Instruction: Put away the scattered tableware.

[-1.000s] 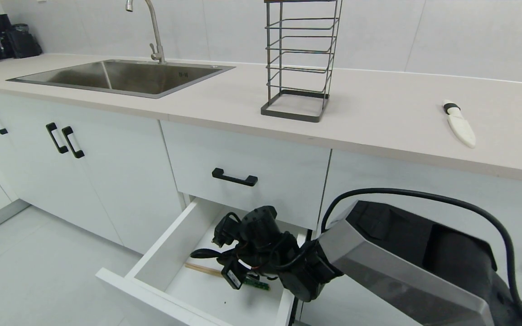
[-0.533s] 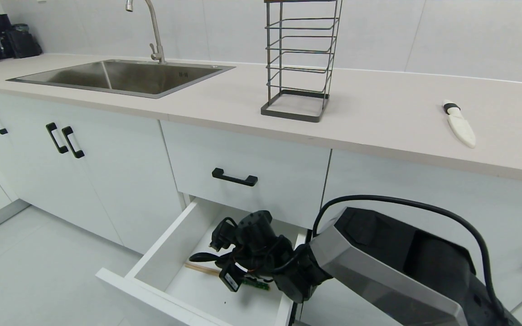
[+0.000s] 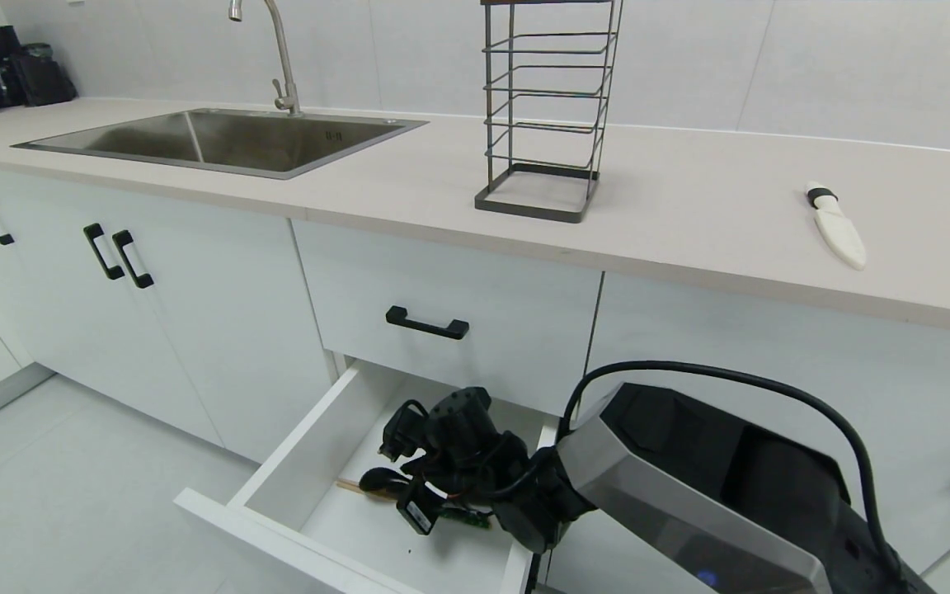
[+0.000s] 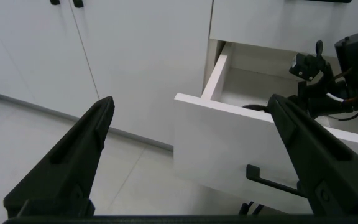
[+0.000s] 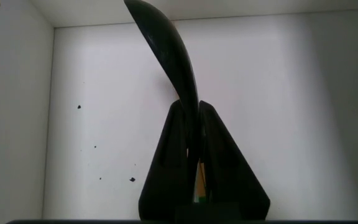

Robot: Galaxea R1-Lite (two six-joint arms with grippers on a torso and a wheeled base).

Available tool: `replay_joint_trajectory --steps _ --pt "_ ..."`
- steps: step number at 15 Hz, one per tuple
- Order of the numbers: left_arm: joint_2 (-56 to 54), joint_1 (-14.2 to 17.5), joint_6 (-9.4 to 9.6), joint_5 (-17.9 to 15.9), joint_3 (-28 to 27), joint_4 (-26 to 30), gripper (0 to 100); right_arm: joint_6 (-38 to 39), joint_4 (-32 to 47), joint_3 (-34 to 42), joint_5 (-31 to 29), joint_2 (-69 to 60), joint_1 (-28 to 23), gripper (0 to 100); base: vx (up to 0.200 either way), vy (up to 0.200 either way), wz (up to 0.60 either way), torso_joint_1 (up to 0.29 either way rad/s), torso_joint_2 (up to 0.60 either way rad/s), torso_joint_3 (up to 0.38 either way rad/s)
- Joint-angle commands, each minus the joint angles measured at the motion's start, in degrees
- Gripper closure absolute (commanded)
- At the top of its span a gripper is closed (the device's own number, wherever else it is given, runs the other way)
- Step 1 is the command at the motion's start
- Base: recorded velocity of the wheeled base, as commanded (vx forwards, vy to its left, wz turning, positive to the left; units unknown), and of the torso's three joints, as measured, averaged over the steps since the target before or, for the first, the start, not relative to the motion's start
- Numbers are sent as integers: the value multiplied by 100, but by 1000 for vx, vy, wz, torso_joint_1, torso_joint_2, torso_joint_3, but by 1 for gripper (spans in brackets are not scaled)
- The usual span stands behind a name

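— Lower sat the black spoon (image 5: 166, 56) than a second before, deeper in the open drawer (image 3: 300, 445)?
— Yes. The right fingers (image 5: 166, 162) pinched its handle; its bowl jutted past their tips, over the drawer floor. Wooden chopsticks (image 3: 349, 486) lay on that floor beside them.
— And the left fingers (image 4: 73, 155)?
— Spread wide, outside the drawer front. A white knife (image 3: 836, 227) lay on the tabletop (image 3: 689, 198), well above both.

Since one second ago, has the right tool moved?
Yes. Against the fixed handle above, the right tool, shut on a spoon, has sunk lower and slightly left, deeper into the drawer.
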Motion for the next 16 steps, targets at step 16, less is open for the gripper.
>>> replay_joint_trajectory --steps 16 --pt "7 0 -1 1 0 -2 0 34 -763 2438 -397 -2789 404 0 0 0 0 0 0 0"
